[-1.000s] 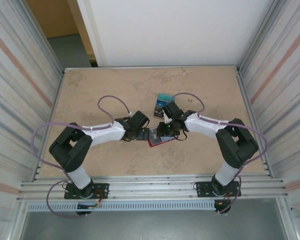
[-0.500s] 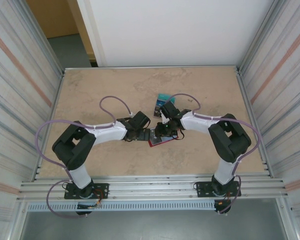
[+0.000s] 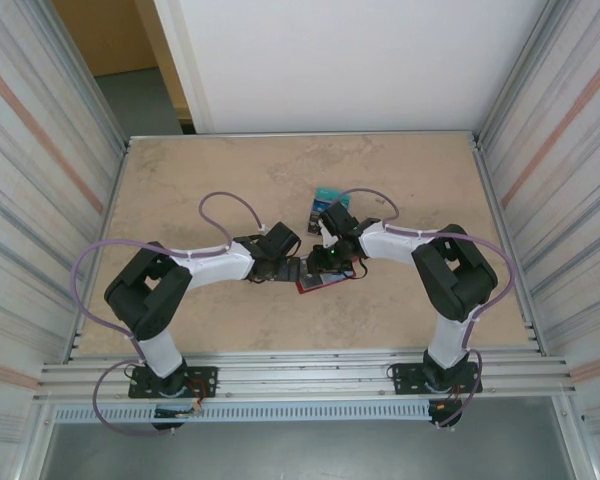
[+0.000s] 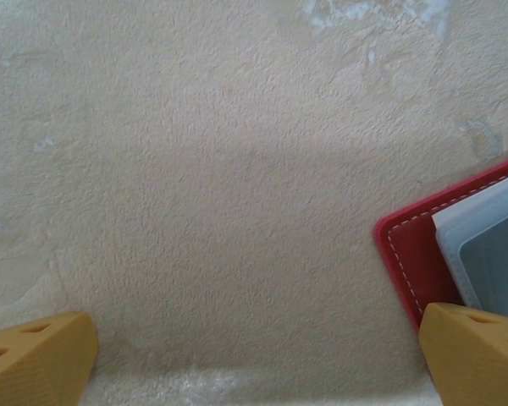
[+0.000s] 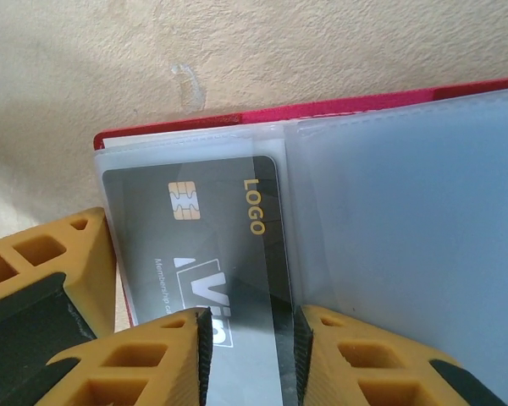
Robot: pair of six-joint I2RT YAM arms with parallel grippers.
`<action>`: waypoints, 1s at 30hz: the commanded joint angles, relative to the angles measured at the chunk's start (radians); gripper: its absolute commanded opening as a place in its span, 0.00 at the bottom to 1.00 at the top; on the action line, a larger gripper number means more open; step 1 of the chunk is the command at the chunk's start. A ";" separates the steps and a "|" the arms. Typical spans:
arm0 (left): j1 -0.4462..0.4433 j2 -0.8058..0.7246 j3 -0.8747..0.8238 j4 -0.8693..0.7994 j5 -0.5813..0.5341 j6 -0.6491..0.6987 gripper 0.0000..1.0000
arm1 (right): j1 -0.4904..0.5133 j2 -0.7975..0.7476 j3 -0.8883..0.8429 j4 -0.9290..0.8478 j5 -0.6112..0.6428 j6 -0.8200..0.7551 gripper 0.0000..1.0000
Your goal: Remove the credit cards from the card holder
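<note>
Nearest the bases in the top view, the left gripper (image 3: 292, 268) reaches in from 9 o'clock and the right gripper (image 3: 330, 262) from 3 o'clock. They meet over the red card holder (image 3: 316, 284), which lies spread open on the table (image 3: 180, 180).

In the left wrist view the left claw is released, fingers wide apart; the one at 4 o'clock (image 4: 478, 355) rests at the holder's stitched corner, apparently pinning it.

In the right wrist view the right claw is narrowed but not clenched; between its fingers (image 5: 364, 364) a gap shows the face of a dark grey credit card (image 5: 195, 220), marked LOGO with a gold chip (image 5: 184, 201). The card sits in the pocket at 9 o'clock of the fold; the clear pocket (image 5: 406, 237) at 3 o'clock looks empty. Whether the card's near end has cleared the film cannot be told.

The step in hand seems to be drawing this card out. It would go best if the pads take the card alone and not the film; the pull should run straight along the pocket toward 6 o'clock, slow and flat; the left finger should bear down so the holder does not drag along.

Farther off, at 12 o'clock of the holder, a teal card (image 3: 327, 195) and a dark card (image 3: 318, 213) already lie loose; the grey one could be laid beside them.
</note>
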 commanded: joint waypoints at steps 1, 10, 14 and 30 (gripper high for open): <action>0.008 0.029 0.012 -0.018 -0.006 0.002 0.99 | -0.005 0.036 -0.011 0.014 -0.058 0.004 0.33; 0.005 0.036 0.030 -0.076 -0.057 0.011 0.99 | -0.005 0.003 -0.020 -0.031 0.038 0.009 0.40; 0.003 0.054 0.040 -0.079 -0.054 0.013 0.99 | 0.026 0.030 0.007 -0.077 0.101 -0.004 0.40; -0.002 0.053 0.029 -0.124 -0.073 0.002 0.99 | -0.073 -0.029 -0.191 0.398 -0.333 0.196 0.28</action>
